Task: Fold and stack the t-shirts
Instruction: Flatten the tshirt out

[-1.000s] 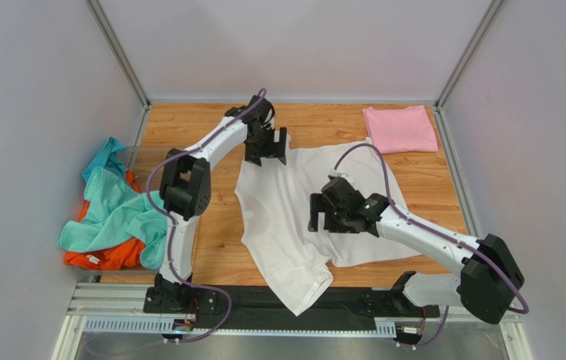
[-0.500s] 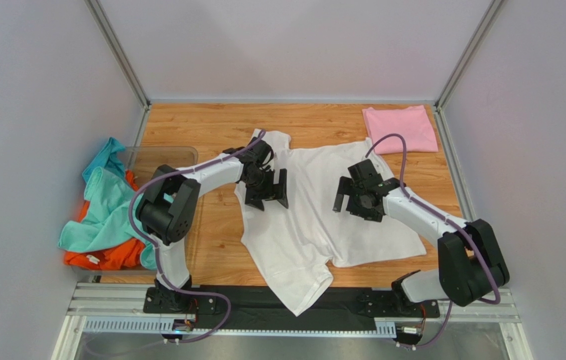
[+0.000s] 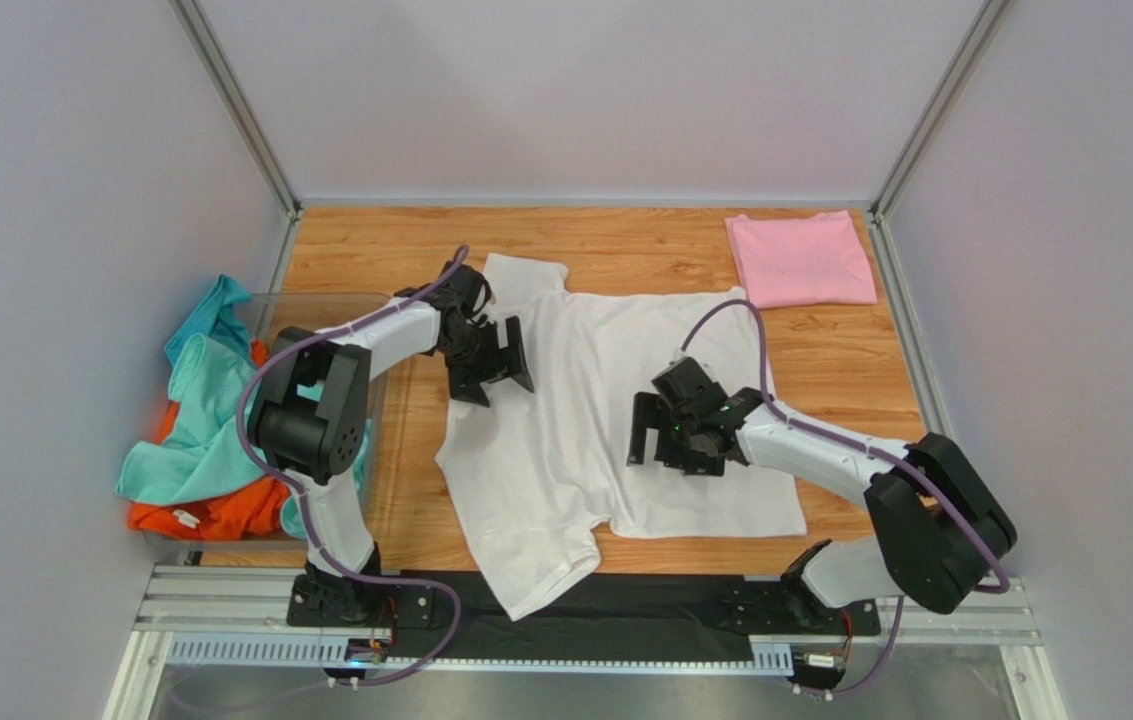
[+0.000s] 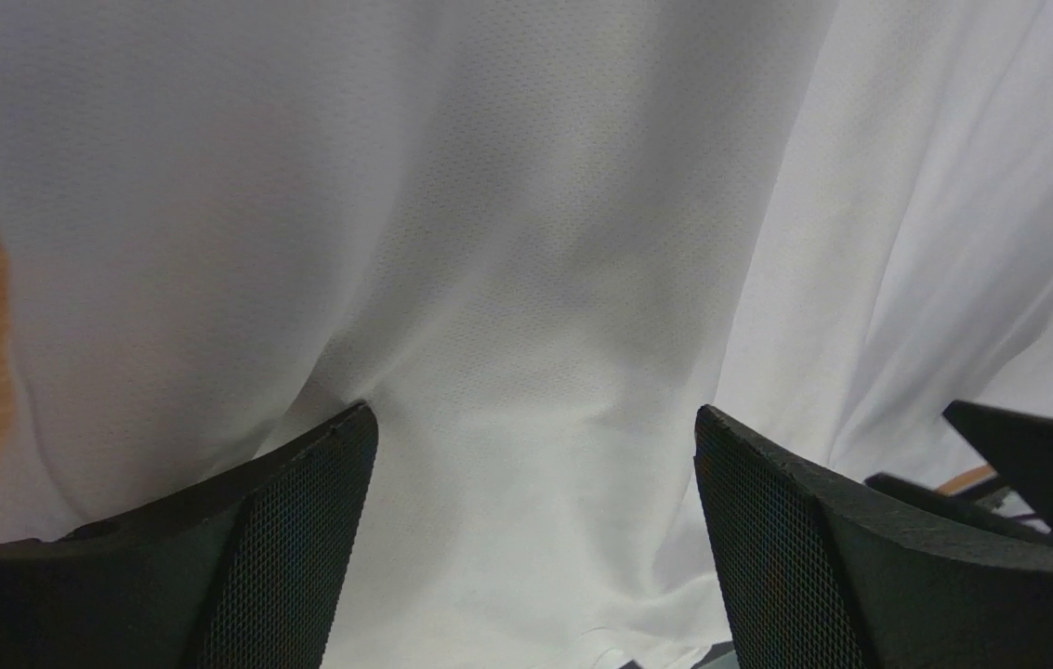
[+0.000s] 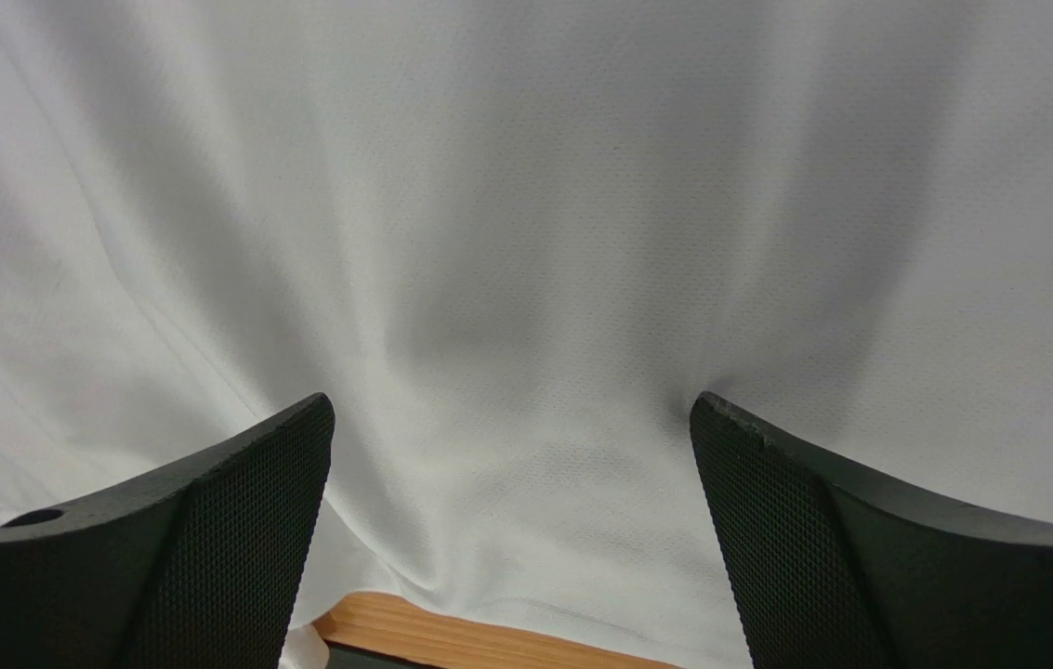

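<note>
A white t-shirt lies spread and wrinkled across the middle of the wooden table, one end hanging over the near edge. My left gripper is open, pressed down on the shirt's left part; cloth fills its wrist view between the fingers. My right gripper is open on the shirt's right middle; cloth shows between its fingers. A folded pale pink t-shirt lies at the far right. Teal and orange t-shirts are heaped at the left.
A clear plastic bin holds the teal and orange heap at the table's left edge. Grey walls and metal posts close in the table. A black rail runs along the near edge by the arm bases.
Both grippers have just moved left, dragging the white shirt that way. The shirt's far left sleeve now lies uncovered, and its right edge has pulled in.
</note>
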Action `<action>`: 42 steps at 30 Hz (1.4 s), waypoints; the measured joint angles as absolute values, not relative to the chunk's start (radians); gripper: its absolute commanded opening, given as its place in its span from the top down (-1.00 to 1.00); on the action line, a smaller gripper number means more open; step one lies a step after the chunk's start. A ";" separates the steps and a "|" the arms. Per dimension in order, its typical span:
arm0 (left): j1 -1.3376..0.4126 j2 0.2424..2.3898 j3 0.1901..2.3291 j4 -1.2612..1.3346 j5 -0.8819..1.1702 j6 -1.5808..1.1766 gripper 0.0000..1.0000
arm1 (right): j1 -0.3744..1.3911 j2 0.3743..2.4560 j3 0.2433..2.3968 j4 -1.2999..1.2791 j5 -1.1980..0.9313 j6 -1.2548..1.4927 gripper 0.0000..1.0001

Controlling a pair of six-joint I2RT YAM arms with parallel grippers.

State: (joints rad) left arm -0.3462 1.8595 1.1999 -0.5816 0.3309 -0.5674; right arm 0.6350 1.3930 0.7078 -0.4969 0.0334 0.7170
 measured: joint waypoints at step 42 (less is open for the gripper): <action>-0.232 1.975 1.400 -0.726 0.117 -0.486 -0.83 | 0.200 1.798 1.131 -0.631 0.146 0.472 -1.00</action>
State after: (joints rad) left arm -0.2317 1.9755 1.4002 -0.7258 0.1169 -0.4862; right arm 0.2001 1.7985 1.1313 -0.6308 0.1459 0.4721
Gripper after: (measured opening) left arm 0.912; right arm 0.998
